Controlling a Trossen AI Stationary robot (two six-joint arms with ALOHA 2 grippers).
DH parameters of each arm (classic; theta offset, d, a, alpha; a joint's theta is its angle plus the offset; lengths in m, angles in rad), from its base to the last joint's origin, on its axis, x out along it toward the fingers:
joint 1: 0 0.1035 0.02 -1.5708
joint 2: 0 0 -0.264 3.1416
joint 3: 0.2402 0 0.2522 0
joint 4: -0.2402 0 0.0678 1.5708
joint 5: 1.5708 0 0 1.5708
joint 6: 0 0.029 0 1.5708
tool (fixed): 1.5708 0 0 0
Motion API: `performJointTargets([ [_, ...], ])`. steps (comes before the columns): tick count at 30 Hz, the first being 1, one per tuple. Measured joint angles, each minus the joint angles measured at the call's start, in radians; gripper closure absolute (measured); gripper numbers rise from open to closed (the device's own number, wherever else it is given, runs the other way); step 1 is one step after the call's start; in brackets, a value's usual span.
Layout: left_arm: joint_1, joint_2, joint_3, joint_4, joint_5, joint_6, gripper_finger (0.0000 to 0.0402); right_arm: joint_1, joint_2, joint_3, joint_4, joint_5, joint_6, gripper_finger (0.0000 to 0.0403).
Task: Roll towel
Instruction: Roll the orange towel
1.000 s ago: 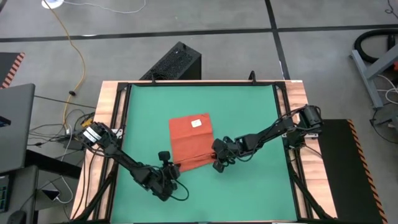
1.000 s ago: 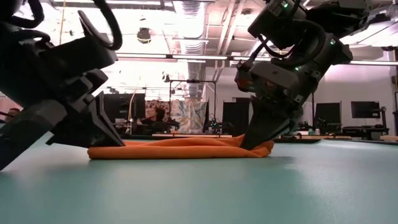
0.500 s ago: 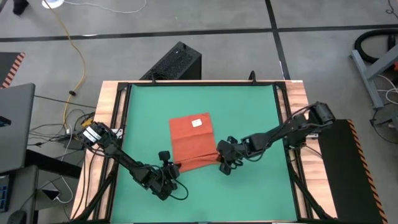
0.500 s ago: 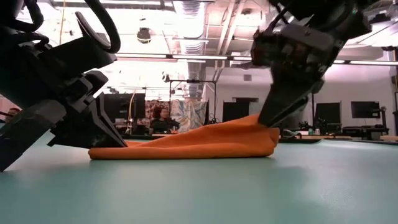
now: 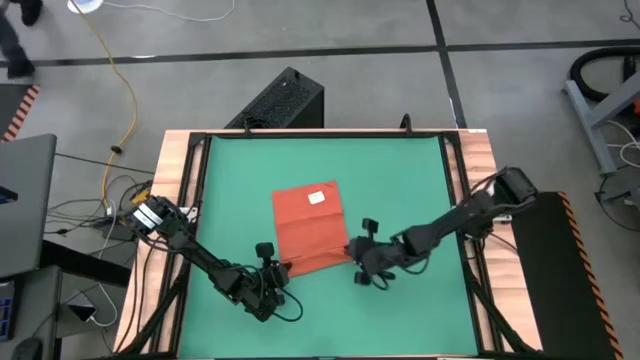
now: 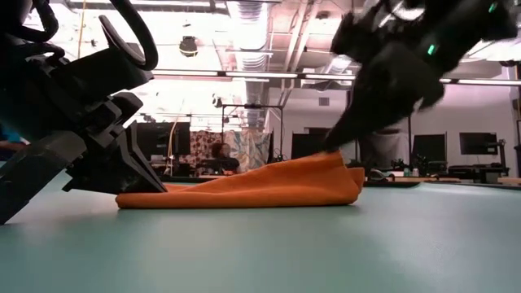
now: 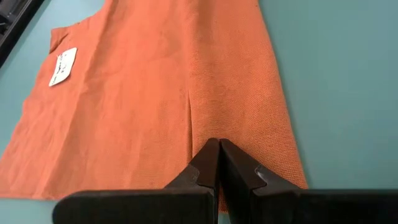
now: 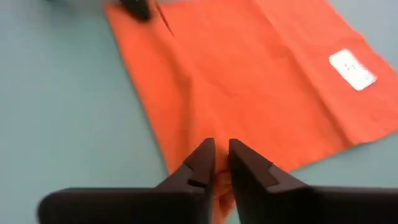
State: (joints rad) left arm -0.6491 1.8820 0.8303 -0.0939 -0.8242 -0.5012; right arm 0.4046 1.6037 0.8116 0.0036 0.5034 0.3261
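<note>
We see the towel [image 5: 309, 229] lying mid green mat [image 5: 400, 170], long axis running front-to-back, white tag [image 5: 318, 198] at far end. Left gripper [image 5: 272, 272] shut, pinning near-left corner. Right gripper [image 5: 362, 262] at raised near-right corner, fingers [image 8: 200, 163] slightly apart, hold unclear.

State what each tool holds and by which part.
Left tool is shut on the orange-red rectangular cloth towel at its folded near corner. Right tool is at the raised opposite corner, hold unclear.

towel [image 5: 308, 233] front corner: hidden under left hand [image 5: 268, 268] | right hand [image 6: 383, 61]: motion-blurred, grip perhaps none
</note>
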Motion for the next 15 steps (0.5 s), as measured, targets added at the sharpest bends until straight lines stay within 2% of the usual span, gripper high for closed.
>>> performJointTargets([
  [8,0.000,0.000,0.000,-0.002,0.007,-0.005,0.0401,-0.057,0.133,0.001,0.058,-0.091,0.019,0.0379],
  [15,-0.006,-0.003,0.037,-0.015,0.015,0.092,0.0401,-0.052,0.205,0.005,0.054,-0.090,0.121,0.0384],
])
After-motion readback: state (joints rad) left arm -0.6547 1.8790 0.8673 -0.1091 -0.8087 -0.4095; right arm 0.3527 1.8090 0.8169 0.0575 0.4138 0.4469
